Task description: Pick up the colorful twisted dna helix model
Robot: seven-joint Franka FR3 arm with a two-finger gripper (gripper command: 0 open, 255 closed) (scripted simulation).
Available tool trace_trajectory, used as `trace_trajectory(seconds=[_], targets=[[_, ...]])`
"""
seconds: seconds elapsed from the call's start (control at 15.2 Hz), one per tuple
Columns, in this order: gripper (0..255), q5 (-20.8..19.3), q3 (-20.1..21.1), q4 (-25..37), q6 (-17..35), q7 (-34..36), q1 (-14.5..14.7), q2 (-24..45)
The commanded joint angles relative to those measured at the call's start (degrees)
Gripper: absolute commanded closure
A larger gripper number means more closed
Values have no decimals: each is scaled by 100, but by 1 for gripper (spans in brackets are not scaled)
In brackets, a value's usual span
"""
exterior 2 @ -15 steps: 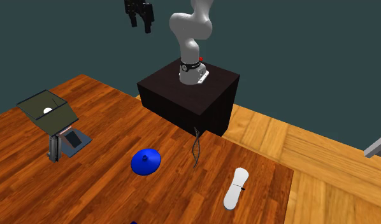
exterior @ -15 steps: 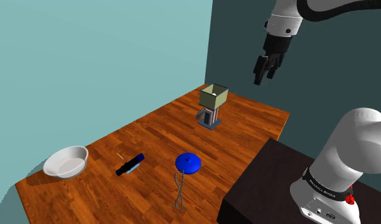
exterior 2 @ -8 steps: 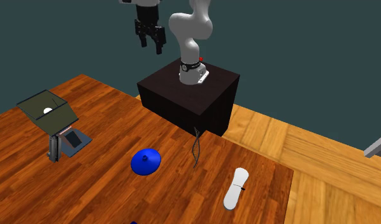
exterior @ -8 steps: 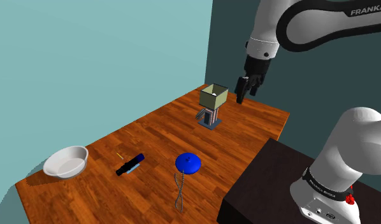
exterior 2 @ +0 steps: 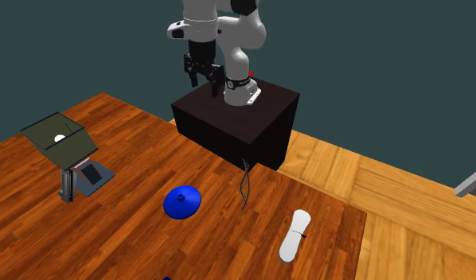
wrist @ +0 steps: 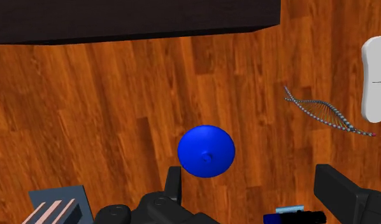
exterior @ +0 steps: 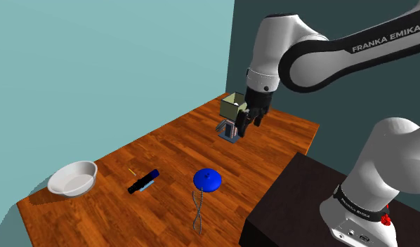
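Light teal wall [exterior: 96, 63] meeting darker teal wall [exterior 2: 372, 64] behind reddish wood-plank table [exterior: 173, 140], with paler wood floor [exterior 2: 419, 215] alongside.

On the table [exterior: 175, 140] the helix model [exterior: 198, 209] lies just beside the dome [exterior: 207, 179], the tube [exterior: 143, 181] and bowl [exterior: 73, 177] sit toward the shoulder view's left, and the box on a post [exterior: 232, 107] stands far behind.

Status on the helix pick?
Gripper open, empty, in the air over the wooden surface. DNA helix model lying flat, untouched. Blue dome and white oblong piece nearby, both apart from it.
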Motion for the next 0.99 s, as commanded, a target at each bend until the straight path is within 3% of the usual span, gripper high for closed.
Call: trace_trajectory(seconds=[0.0,0.53,0.92], targets=[[0,57,185,-1,310,169,78,278],[0,-157,977,378,1547,1035,193,1823],[0,-1016,1435,966,2241,2051,228,3168]])
